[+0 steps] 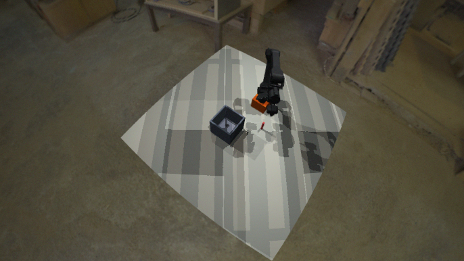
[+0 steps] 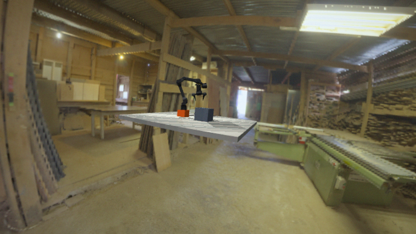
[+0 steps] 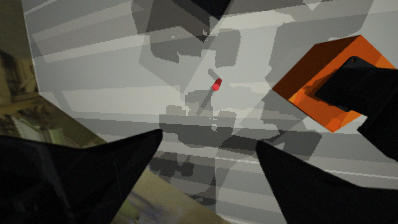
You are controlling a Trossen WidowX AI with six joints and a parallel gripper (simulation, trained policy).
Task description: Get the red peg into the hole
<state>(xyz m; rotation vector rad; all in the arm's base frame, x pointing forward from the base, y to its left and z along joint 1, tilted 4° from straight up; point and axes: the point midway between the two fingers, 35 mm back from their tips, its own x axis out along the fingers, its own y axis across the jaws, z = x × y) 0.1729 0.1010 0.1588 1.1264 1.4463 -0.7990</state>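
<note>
The red peg (image 1: 262, 125) (image 3: 216, 84) stands upright on the table, between the box and the orange block. It does not show in the exterior view. The dark blue-grey open box (image 1: 219, 131) (image 2: 204, 114) stands apart from it; a pale plate (image 1: 231, 128) with a dark hole shows at its bottom. A dark corner at the top edge of the wrist view appears to be the box. My gripper (image 2: 199, 98) (image 3: 208, 139) is open and empty, fingers pointing down, high above the table. In the wrist view the peg lies beyond the gap between the fingertips.
The orange block (image 1: 259, 105) (image 2: 183, 113) (image 3: 305, 62) is at the arm's base, close to the peg and box. The striped table (image 1: 203, 199) (image 2: 224, 133) carries broad shadows of the arm. Its edge shows at the left of the wrist view.
</note>
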